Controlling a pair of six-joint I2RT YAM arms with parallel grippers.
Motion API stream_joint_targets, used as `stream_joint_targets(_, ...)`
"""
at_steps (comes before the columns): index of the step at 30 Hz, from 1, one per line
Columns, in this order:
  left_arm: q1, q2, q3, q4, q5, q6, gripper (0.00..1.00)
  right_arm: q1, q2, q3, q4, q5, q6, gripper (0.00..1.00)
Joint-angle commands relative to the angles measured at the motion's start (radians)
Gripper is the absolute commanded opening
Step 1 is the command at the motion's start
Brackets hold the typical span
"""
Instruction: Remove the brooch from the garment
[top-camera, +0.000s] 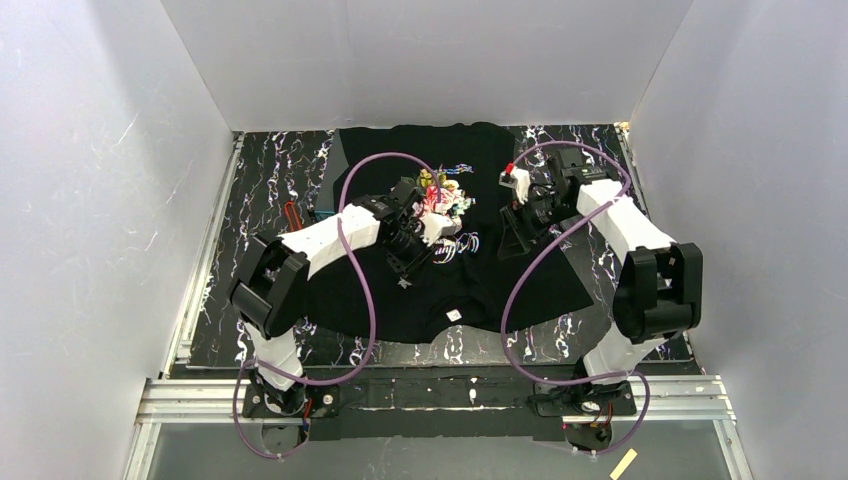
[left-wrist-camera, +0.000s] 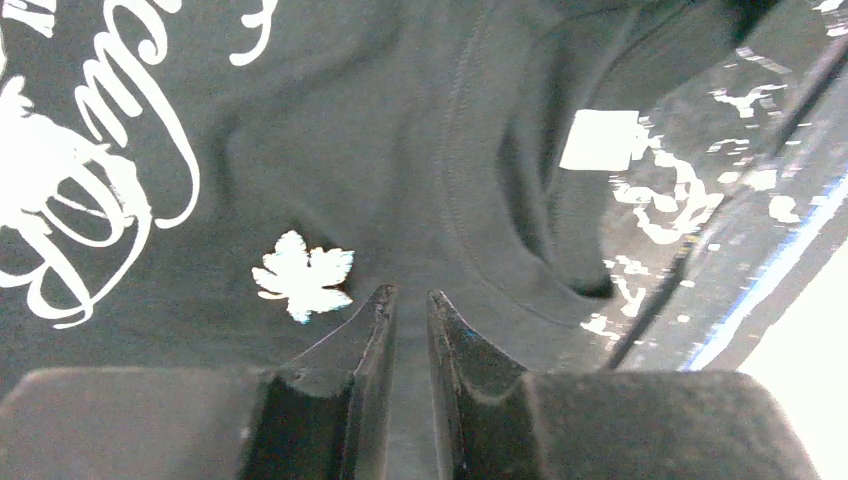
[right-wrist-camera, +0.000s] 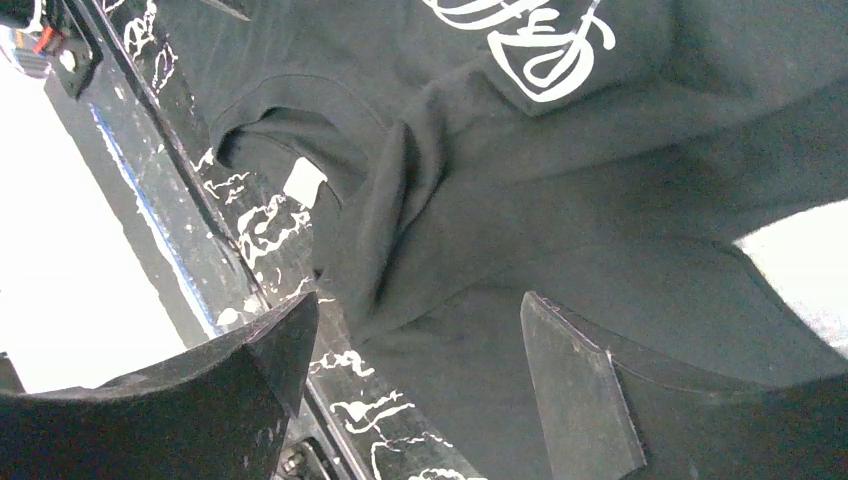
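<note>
The garment (top-camera: 500, 285), a black T-shirt with a pink rose print (top-camera: 445, 195) and white cursive lettering, lies spread on the mat. Its white neck label (top-camera: 453, 315) faces the near edge. The brooch (left-wrist-camera: 303, 280), a small white maple leaf, is pinned below the lettering and also shows in the top view (top-camera: 404, 285). My left gripper (left-wrist-camera: 410, 295) hovers just right of the brooch, its jaws drawn together to a thin slit with nothing between them. My right gripper (right-wrist-camera: 415, 305) is wide open and empty over the shirt's edge near the collar (right-wrist-camera: 290, 130).
A black marbled mat (top-camera: 270, 180) covers the table, with white walls on three sides. A small red item (top-camera: 291, 212) and a blue one (top-camera: 322, 213) lie by the shirt's left sleeve. Purple cables loop off both arms. A metal rail (top-camera: 440, 395) runs along the near edge.
</note>
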Motion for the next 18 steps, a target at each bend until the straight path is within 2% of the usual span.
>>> stream_joint_targets(1, 0.047, -0.039, 0.064, -0.113, 0.193, -0.043, 0.15, 0.066, -0.092, -0.072, 0.193, 0.015, 0.017, 0.82)
stream_joint_targets(3, 0.059, -0.034, 0.067, -0.119, 0.181, -0.052, 0.15, 0.094, -0.118, -0.105, 0.260, 0.045, 0.032, 0.81)
stream_joint_targets(5, 0.067, -0.059, 0.034, -0.078, 0.112, -0.067, 0.24, 0.114, -0.135, -0.127, 0.304, 0.062, 0.039, 0.80)
stream_joint_targets(10, 0.071, -0.198, -0.161, 0.166, -0.031, -0.027, 0.39, 0.123, -0.134, -0.133, 0.330, 0.082, 0.078, 0.75)
stream_joint_targets(13, 0.044, -0.240, -0.225, 0.246, -0.140, 0.032, 0.43, 0.123, -0.135, -0.147, 0.334, 0.109, 0.097, 0.74)
stream_joint_targets(18, -0.012, -0.250, -0.276, 0.313, -0.261, 0.075, 0.50, 0.121, -0.115, -0.156, 0.318, 0.152, 0.132, 0.63)
